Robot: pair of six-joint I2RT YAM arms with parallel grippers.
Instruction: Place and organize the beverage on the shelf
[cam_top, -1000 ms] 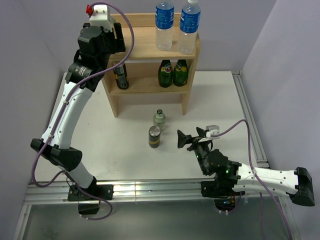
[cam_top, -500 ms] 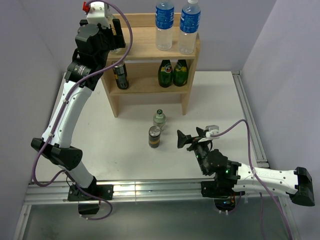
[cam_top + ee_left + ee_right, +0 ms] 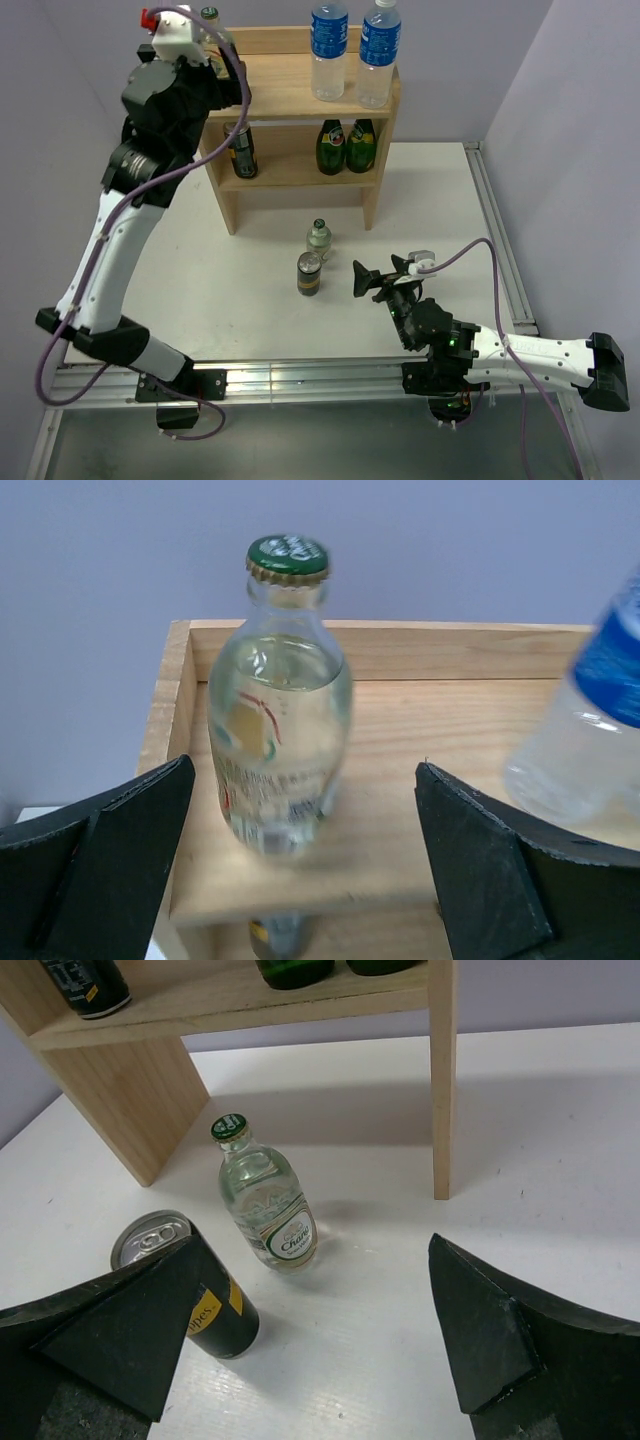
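The wooden shelf (image 3: 290, 97) stands at the back of the table. Its top tier holds two water bottles (image 3: 328, 50) and a clear glass green-capped bottle (image 3: 210, 16) at the left front corner. My left gripper (image 3: 305, 767) is open and empty, just in front of that bottle (image 3: 280, 720), not touching it. The lower tier holds a dark can (image 3: 241, 150) and two green bottles (image 3: 345, 146). A second glass bottle (image 3: 268, 1205) and a second dark can (image 3: 190, 1290) stand on the table. My right gripper (image 3: 315, 1242) is open, low, facing them.
The shelf's right side panel (image 3: 441, 1080) stands just beyond the bottle on the table. A metal rail (image 3: 500, 240) runs along the table's right edge and purple walls close in on both sides. The left arm (image 3: 110, 230) reaches up along the shelf's left side.
My left gripper has drawn back to the left from the shelf's top tier. The green-capped bottle now shows standing free there. The right arm has not moved.
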